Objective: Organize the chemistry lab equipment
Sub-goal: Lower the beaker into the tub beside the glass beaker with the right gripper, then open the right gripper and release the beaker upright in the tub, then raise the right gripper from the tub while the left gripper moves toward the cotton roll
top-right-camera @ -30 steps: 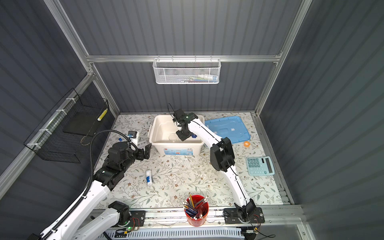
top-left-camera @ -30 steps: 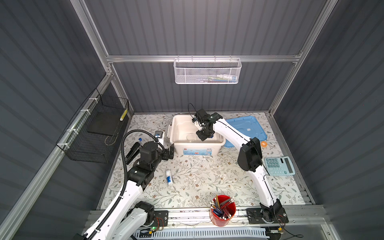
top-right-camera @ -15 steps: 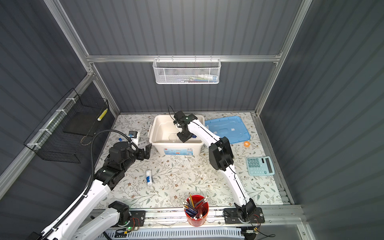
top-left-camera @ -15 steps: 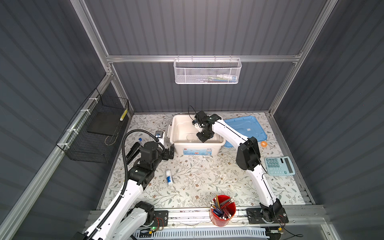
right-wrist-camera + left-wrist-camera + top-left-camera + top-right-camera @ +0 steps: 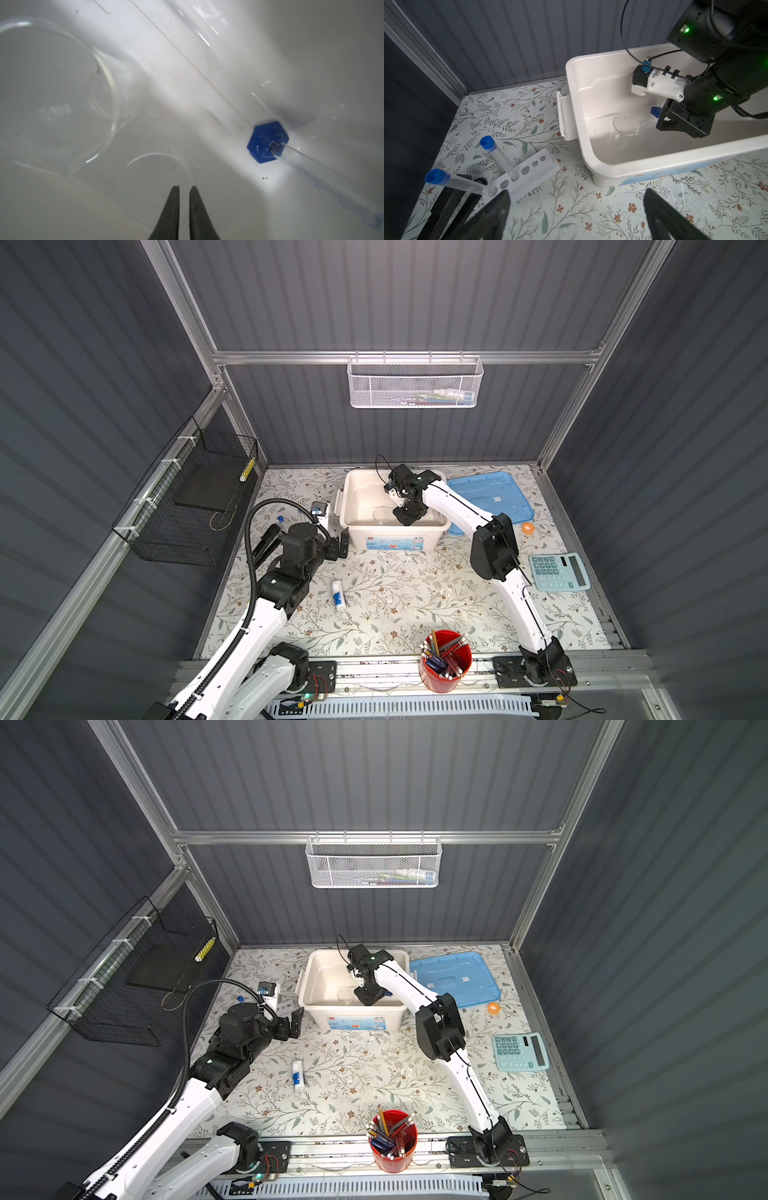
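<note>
My right gripper (image 5: 184, 187) reaches down into the white bin (image 5: 353, 506). Its jaws stand a narrow gap apart, and the rim of a small clear beaker (image 5: 155, 172) runs right at the tips. A larger beaker (image 5: 62, 104) stands upright nearby. A slim measuring cylinder with a blue hexagonal foot (image 5: 268, 141) rests against the bin wall. My left gripper (image 5: 577, 192) hangs wide open and empty over the cloth left of the bin. Beside it, a white rack (image 5: 527, 172) holds two blue-capped tubes (image 5: 500, 158).
A blue lid (image 5: 490, 497) lies right of the bin, with a small orange piece (image 5: 528, 528) and a pale blue calculator (image 5: 559, 572) nearby. A white tube (image 5: 338, 595) lies mid-cloth. A red pencil cup (image 5: 446, 659) stands at the front edge. A black wire basket (image 5: 195, 506) hangs left.
The right gripper's jaws have parted slightly inside the bin, and that arm has shifted a little. The left arm has not moved.
</note>
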Controlling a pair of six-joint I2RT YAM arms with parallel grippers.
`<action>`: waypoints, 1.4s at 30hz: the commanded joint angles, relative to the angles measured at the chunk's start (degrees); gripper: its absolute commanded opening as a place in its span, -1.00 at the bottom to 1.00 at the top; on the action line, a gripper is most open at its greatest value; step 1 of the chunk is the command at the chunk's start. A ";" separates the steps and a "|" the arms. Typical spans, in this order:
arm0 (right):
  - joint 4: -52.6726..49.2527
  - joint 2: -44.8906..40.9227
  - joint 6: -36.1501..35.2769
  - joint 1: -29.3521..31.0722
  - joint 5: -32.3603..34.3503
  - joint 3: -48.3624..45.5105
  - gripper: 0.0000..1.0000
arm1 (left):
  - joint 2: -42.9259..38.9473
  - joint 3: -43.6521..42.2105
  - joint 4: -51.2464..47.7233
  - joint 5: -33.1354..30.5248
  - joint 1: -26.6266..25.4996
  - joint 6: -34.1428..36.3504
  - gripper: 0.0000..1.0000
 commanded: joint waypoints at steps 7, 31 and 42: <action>-0.92 0.95 -0.48 -0.35 0.37 1.44 -0.70 | -0.03 -0.32 0.71 -0.30 -0.11 0.78 1.00; -2.78 -5.87 -0.65 -0.27 1.01 3.38 -0.49 | -2.33 -0.20 -0.85 -0.35 -0.11 0.16 0.99; -4.63 -10.73 -0.33 -0.06 0.73 4.17 -0.40 | -3.26 -0.24 -2.74 1.35 -0.11 1.93 0.99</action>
